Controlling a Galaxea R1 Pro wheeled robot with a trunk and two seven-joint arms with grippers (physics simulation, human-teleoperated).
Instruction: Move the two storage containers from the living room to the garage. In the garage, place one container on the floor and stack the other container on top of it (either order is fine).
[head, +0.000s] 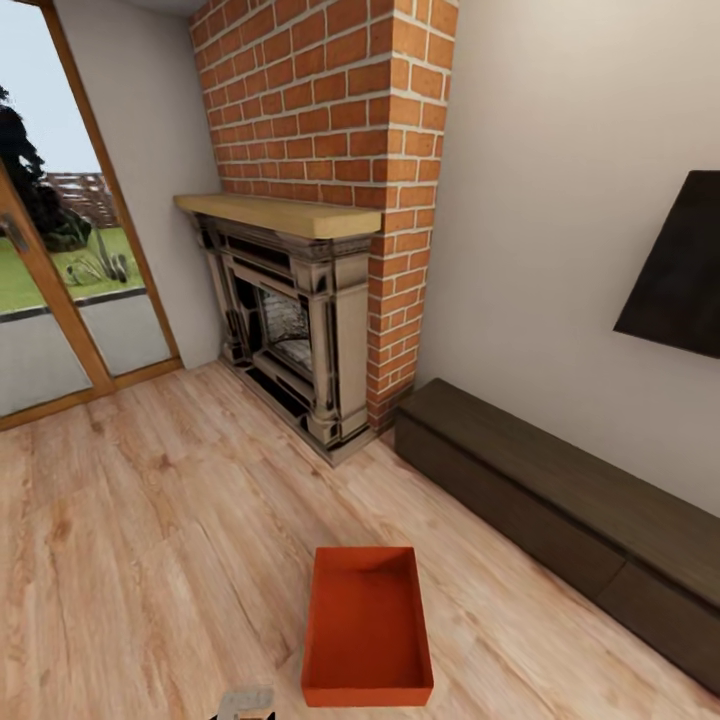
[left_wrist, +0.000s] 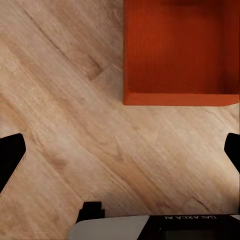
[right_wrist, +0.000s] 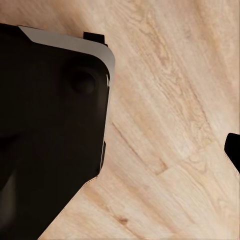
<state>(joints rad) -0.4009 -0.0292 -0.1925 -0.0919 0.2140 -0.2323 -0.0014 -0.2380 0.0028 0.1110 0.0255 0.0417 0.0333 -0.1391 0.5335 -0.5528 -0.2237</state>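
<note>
Head view: one orange-red rectangular open-top plastic storage container (head: 367, 628) stands on the light wood plank floor (head: 150, 520) of the living room, low in the picture and just right of centre, with its long side running away from the camera and nothing inside it. Beyond it rises the red brick fireplace (head: 330, 130) with a pale wooden mantel shelf (head: 275, 213) and a dark metal-and-stone surround (head: 295, 330). To the right of the fireplace, the long low dark-brown cabinet (head: 570, 510) runs along the pale wall, and the black wall TV (head: 680, 270) hangs above it. At the left, a wood-framed glass door (head: 60, 250) gives onto grass and trees outside. A small grey part of the robot (head: 245, 702) shows at the bottom edge, left of the container. Left wrist view: the container (left_wrist: 180, 50) lies ahead on the plank floor (left_wrist: 75, 100), its near wall facing the camera and its finely ribbed bottom visible. The two black fingers (left_wrist: 11, 157) of the left gripper (left_wrist: 122, 155) sit at opposite edges of the picture, spread wide apart, with nothing between them but floor. Right wrist view: a large black robot body with a pale grey edge (right_wrist: 50, 125) covers one side, above the plank floor (right_wrist: 170, 100). One black fingertip (right_wrist: 233, 150) of the right gripper shows at the edge; whether those fingers are open or closed cannot be told.
</note>
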